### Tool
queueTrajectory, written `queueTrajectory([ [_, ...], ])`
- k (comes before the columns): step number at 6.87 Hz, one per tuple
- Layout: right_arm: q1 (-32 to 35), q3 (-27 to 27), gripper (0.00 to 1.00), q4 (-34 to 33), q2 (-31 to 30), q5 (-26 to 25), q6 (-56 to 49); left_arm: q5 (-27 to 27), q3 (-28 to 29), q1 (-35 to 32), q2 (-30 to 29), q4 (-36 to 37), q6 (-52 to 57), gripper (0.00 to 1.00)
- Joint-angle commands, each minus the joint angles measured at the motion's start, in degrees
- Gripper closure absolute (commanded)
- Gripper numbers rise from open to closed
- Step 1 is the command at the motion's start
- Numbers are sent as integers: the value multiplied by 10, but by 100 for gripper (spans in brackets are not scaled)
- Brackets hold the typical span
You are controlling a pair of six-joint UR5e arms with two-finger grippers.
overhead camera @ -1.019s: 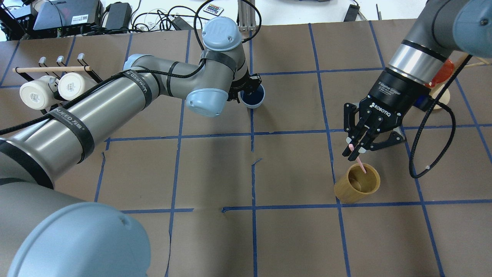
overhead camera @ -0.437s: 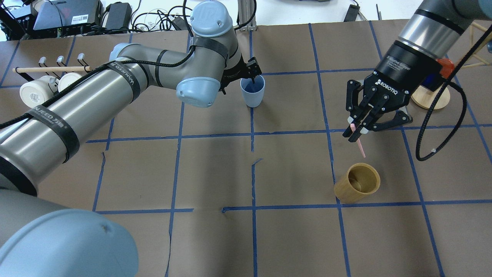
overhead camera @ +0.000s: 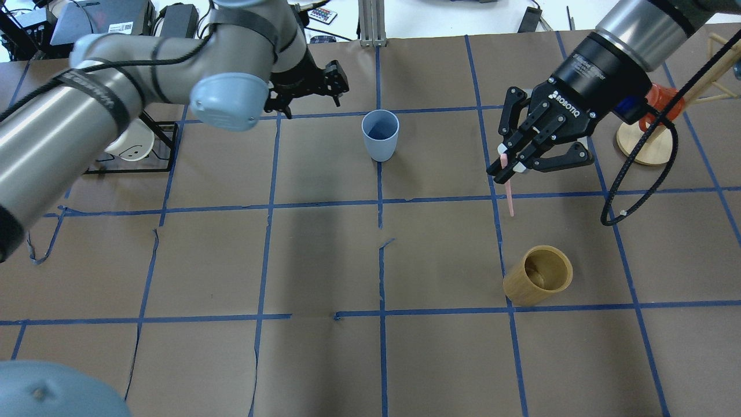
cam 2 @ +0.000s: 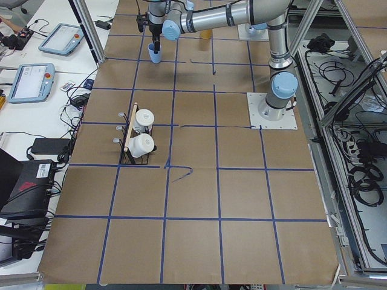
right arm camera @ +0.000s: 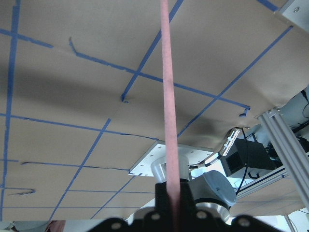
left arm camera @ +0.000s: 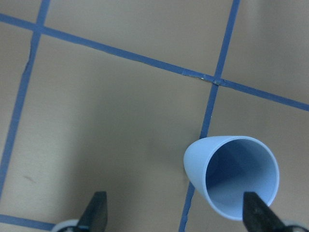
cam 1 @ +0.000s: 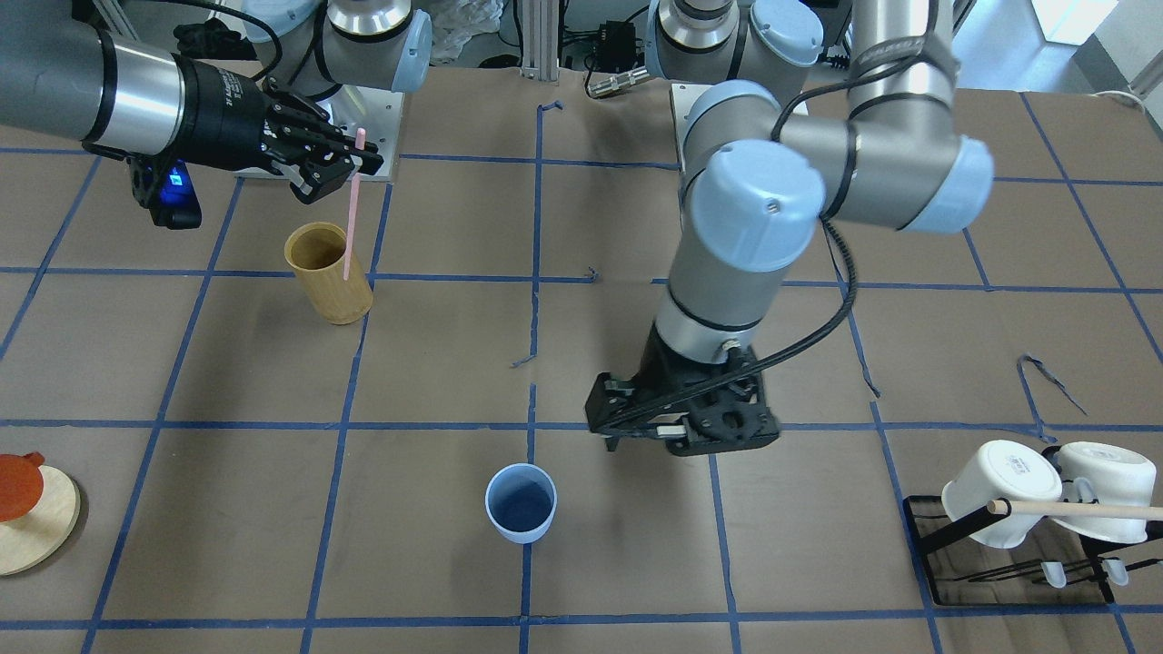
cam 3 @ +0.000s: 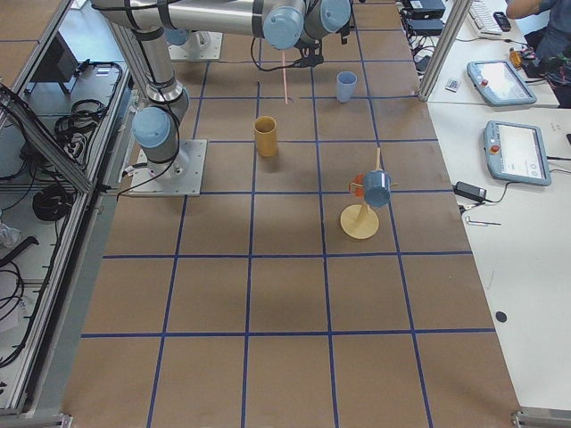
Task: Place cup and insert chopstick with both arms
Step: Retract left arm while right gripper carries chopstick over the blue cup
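left jaws spread wide, holding nothing. the cup (overhead camera: 380, 134) stands upright on the counter (overhead camera: 324, 260) just off one open fingertip, touching neither; it looks set down as the target. right jaws pinched tight on the chopstick (overhead camera: 509, 190) near its top, so the stick hangs straight below them, ready for lowering in. the bamboo cylinder (overhead camera: 538, 275) sits well aside of its tip.

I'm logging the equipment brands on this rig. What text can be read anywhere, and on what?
"ROBOTIQ": on the right tool, overhead view.
Print on the black wrist collar above it: too small to read.
Label on the base of the white mug: too blurred to read.
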Motion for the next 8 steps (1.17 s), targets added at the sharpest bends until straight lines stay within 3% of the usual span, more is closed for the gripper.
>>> queueTrajectory([
  [1, 0, -4, 99, -33, 20, 117, 18, 18, 26, 93, 85, -171, 169, 0],
  [3, 5, -3, 99, -100, 45, 196, 30, 30, 14, 137, 129, -219, 224, 0],
  [5, 14, -3, 99, -170, 77, 282, 74, 24, -21, 132, 175, -221, 216, 0],
  [7, 53, -2, 99, -353, 124, 303, 226, 23, -34, 132, 194, -221, 216, 0],
  [8, 69, 1, 99, -414, 149, 298, 264, 22, -34, 132, 194, -221, 216, 0],
])
